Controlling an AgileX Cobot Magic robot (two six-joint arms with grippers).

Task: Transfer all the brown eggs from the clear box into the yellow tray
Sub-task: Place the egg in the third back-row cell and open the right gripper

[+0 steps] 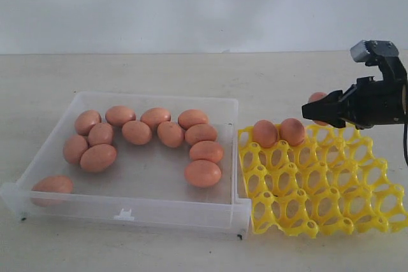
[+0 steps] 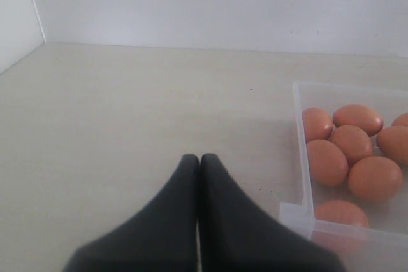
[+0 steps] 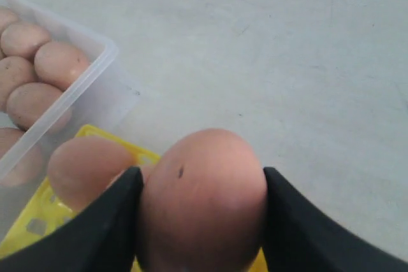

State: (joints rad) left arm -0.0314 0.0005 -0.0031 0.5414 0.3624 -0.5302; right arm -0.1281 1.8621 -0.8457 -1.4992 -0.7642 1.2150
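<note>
Right gripper (image 1: 317, 111) grasping a brown egg (image 3: 201, 189) over the yellow tray (image 1: 331, 183).
A seated egg (image 1: 292, 131) sits just beside the gripper: a skewed descent could knock it, or seat the held one crooked so it rolls. Other eggs (image 1: 136, 132) lie in the clear box (image 1: 127, 211) beyond; left gripper (image 2: 199, 164) clenched, empty, above the desk (image 2: 127, 125).

Beige table (image 1: 159, 74): clear box (image 1: 76, 203), yellow tray (image 1: 319, 189)

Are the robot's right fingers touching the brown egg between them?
Touching. In the right wrist view, both right fingers press flat against the sides of the brown egg, with no gap showing.
</note>
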